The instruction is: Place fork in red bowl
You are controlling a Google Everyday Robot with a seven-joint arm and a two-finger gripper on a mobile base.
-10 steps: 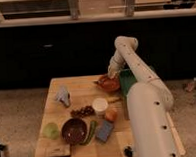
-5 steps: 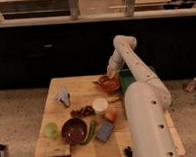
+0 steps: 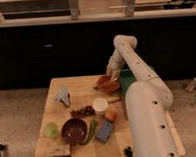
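Observation:
The red bowl (image 3: 108, 84) sits at the back edge of the wooden table (image 3: 59, 125), orange-red with a bright rim. My gripper (image 3: 111, 73) hangs just above the bowl's far rim at the end of the white arm (image 3: 143, 105). A thin pale sliver shows inside the bowl below the gripper. It may be the fork, but I cannot tell, nor whether the gripper touches it.
A green bin (image 3: 127, 80) stands right of the red bowl. On the table are a white cup (image 3: 100, 105), a maroon bowl (image 3: 74, 130), a green apple (image 3: 51, 130), an orange fruit (image 3: 111, 115), a blue sponge (image 3: 105, 130), a grey crumpled object (image 3: 62, 96) and dark grapes (image 3: 83, 112).

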